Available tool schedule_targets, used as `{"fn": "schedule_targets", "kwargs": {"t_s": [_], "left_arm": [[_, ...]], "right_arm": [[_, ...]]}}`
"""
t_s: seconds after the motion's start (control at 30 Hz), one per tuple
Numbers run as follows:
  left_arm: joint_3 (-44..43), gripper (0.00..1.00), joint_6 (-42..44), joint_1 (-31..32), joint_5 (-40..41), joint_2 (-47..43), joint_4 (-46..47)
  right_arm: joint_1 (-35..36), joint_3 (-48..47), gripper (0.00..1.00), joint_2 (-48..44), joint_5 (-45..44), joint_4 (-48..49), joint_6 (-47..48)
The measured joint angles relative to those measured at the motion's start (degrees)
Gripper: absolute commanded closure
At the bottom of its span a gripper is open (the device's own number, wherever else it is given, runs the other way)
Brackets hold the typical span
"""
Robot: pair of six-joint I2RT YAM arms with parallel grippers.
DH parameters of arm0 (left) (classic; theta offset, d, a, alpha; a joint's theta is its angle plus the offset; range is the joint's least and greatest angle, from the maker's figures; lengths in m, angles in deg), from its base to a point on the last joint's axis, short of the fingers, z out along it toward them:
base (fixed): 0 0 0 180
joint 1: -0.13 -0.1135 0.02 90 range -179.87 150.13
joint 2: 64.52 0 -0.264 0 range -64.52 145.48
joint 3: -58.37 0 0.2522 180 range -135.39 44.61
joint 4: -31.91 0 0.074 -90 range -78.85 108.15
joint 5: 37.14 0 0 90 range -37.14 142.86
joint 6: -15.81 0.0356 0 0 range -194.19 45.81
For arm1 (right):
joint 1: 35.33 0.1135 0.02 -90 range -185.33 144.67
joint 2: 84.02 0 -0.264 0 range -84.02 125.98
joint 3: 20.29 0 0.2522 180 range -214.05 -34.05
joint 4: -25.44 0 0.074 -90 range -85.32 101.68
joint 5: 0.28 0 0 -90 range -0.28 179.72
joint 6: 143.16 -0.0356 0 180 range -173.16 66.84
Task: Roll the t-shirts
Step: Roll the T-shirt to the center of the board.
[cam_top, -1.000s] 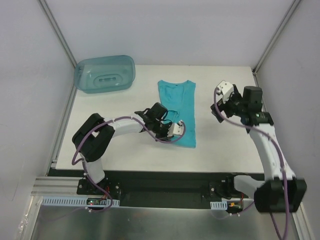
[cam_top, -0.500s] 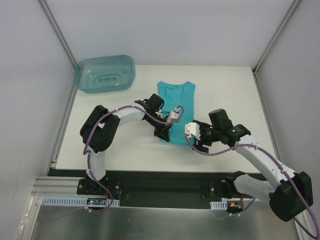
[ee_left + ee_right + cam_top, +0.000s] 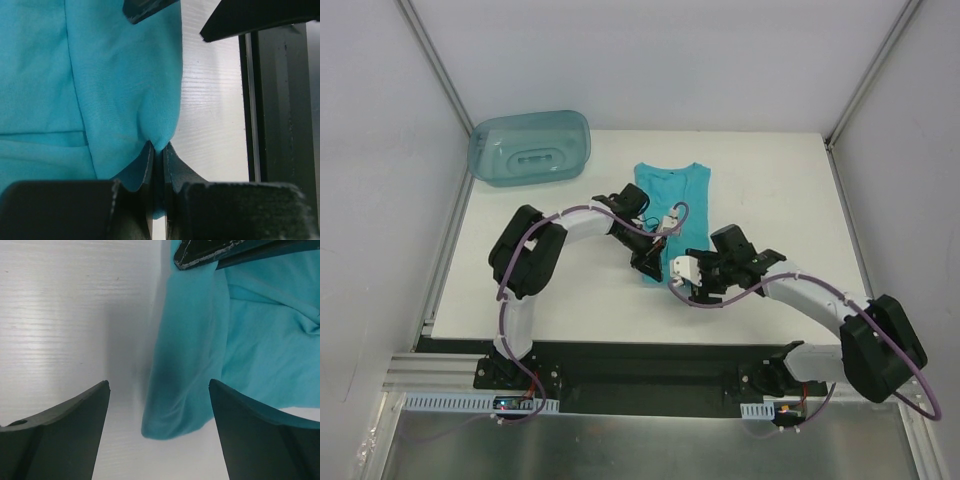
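Note:
The teal t-shirt (image 3: 675, 200) lies folded lengthwise on the white table, collar at the far end. My left gripper (image 3: 650, 262) is shut on the shirt's near-left hem; in the left wrist view the fabric (image 3: 115, 90) is pinched between the closed fingers (image 3: 148, 165). My right gripper (image 3: 692, 283) is open at the near end of the shirt. In the right wrist view its fingers (image 3: 65, 425) stand wide apart around the lifted, folded-over near edge of the shirt (image 3: 185, 390), not touching it.
A translucent blue-green plastic tub (image 3: 531, 147) sits at the far left corner of the table (image 3: 770, 190). White walls enclose the table on three sides. The left arm's dark finger (image 3: 210, 252) shows at the top of the right wrist view.
My right arm swung from the far right down to the shirt's near end and closer to the left gripper. My left gripper kept hold of the near hem, rising slightly.

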Motion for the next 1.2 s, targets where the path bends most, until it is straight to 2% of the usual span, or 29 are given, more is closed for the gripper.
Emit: {"fn": "schedule_targets", "kwargs": {"t_s": [0.03,0.13,0.17,0.27,0.33,0.47,0.6,0.7,0.93,1.2], "left_arm": [[-0.3,1.0,-0.2,0.0,-0.3,0.3,0.0],[-0.9,1.0,-0.8,-0.4,-1.1,1.2,0.0],[-1.1,1.0,-1.0,-0.5,-1.2,1.5,0.0],[-1.6,1.0,-1.7,-1.2,-2.1,2.2,-0.5],[-2.2,1.0,-2.3,-1.9,-2.8,2.6,-1.1],[-4.6,1.0,-4.9,-3.8,-5.7,3.8,-3.3],[-8.1,1.0,-7.5,-6.0,-9.5,5.0,-7.5],[-11.6,1.0,-7.5,-6.4,-11.3,6.8,-12.1],[-20.9,1.0,-1.4,-5.8,-13.7,14.8,-27.4],[-25.0,1.0,3.0,-5.9,-15.2,20.4,-37.0]], "right_arm": [[0.2,0.0,0.17,1.1,-0.3,0.9,0.0],[0.7,0.0,0.33,5.0,-1.9,3.1,0.1],[0.9,-0.1,0.49,6.2,-2.5,3.7,0.2],[1.2,-0.7,0.79,9.6,-4.3,4.7,0.0],[1.2,-1.9,0.85,11.4,-4.7,4.9,-0.5],[0.1,-5.8,0.89,12.0,-2.6,0.7,-0.5],[-3.3,-14.1,0.9,15.3,4.4,-10.3,1.2],[-6.6,-21.4,0.9,21.3,9.8,-20.5,3.6],[-11.7,-31.0,0.89,33.9,18.2,-37.5,9.4],[-12.5,-36.3,0.88,41.7,21.7,-47.0,13.9]]}}
